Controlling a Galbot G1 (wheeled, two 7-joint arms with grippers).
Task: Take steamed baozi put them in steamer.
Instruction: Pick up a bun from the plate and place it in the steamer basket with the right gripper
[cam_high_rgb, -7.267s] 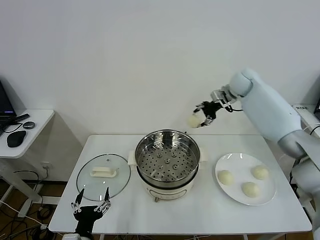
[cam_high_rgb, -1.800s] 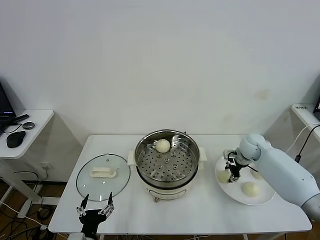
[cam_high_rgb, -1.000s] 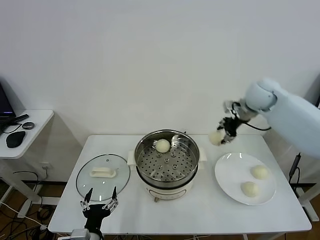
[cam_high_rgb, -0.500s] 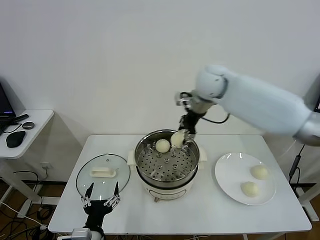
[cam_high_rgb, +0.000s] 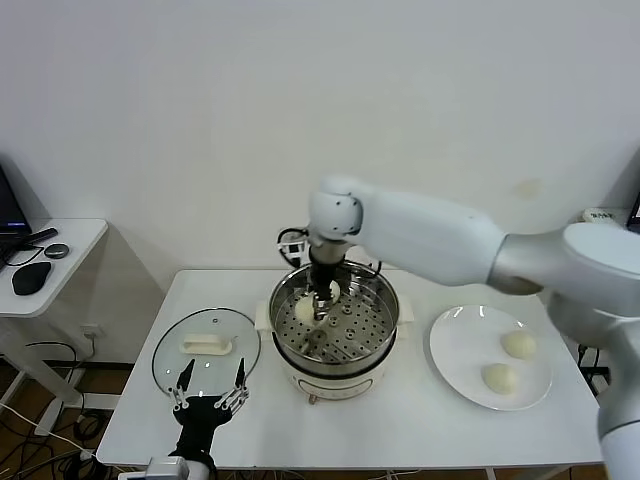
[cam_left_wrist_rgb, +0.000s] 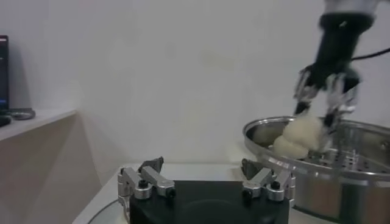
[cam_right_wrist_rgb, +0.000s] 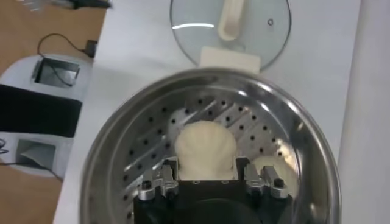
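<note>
The steamer stands mid-table, a shiny steel pot with a perforated tray. My right gripper reaches down into it, shut on a cream-white baozi low over the tray's left part. In the right wrist view this baozi sits between the fingers. A second baozi lies on the tray just behind it and also shows in the right wrist view. Two more baozi lie on the white plate. My left gripper is open and empty near the table's front edge.
The glass lid with a white handle lies flat left of the steamer, just beyond my left gripper. The left wrist view shows the steamer and the held baozi. A side table with a mouse stands at far left.
My right gripper took a baozi off the plate, carried it left over the steamer and lowered it to the tray. The plate went from three baozi to two. My left gripper drifted slightly right.
</note>
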